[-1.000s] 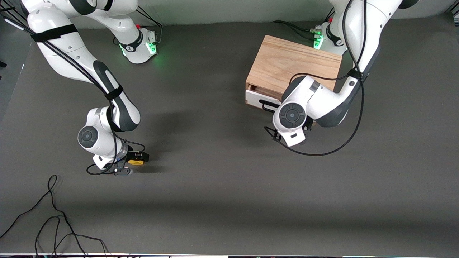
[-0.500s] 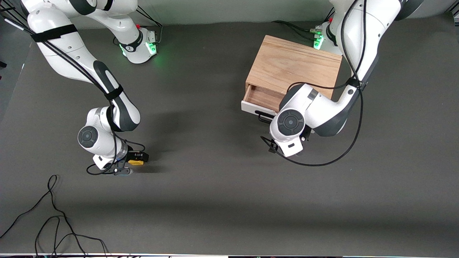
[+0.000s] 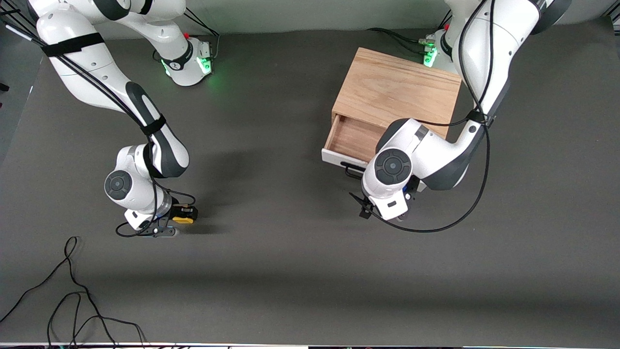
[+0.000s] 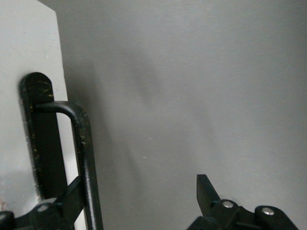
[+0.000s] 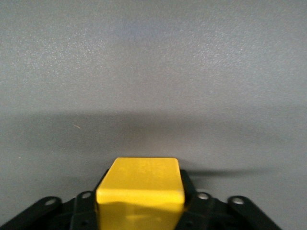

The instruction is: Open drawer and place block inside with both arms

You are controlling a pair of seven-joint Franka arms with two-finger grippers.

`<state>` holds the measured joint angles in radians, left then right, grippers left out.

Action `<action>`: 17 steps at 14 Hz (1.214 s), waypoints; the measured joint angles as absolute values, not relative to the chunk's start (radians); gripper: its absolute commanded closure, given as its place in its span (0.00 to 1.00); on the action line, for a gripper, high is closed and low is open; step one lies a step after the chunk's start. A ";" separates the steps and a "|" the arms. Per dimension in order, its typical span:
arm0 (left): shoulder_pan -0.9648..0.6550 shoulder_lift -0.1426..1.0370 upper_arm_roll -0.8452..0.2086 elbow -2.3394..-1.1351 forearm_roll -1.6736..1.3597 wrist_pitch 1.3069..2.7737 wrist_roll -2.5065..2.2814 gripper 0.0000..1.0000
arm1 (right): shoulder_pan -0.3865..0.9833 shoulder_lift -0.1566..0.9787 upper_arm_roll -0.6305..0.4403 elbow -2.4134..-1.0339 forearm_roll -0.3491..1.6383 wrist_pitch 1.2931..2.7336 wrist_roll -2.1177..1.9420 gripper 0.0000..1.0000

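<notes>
The light-wood cabinet (image 3: 397,87) stands near the left arm's base. Its drawer (image 3: 351,135) is pulled partly out, showing the wood interior, with its white front (image 3: 334,157) toward the front camera. In the left wrist view the black bar handle (image 4: 84,153) on the white front (image 4: 29,52) stands between the spread fingers, close to one of them. My left gripper (image 4: 139,184) is open; the front view hides it under the wrist (image 3: 390,167). My right gripper (image 3: 180,218) is shut on the yellow block (image 3: 183,220), low over the table at the right arm's end. The block fills the jaws in the right wrist view (image 5: 141,187).
Loose black cables (image 3: 72,291) lie on the dark mat near the front camera at the right arm's end. The left arm's own cable (image 3: 436,223) loops down beside its wrist. Bare mat lies between the block and the drawer.
The drawer has slid out toward the front camera, from a crack to well open, with the left wrist moving along with the handle. The right gripper holds the block almost still.
</notes>
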<state>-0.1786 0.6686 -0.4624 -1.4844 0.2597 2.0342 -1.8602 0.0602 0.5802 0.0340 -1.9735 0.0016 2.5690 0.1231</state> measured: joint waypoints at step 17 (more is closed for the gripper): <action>-0.156 0.598 -0.441 -1.191 0.394 1.938 -1.608 0.00 | 0.077 0.467 0.035 -1.811 0.001 2.193 0.123 0.72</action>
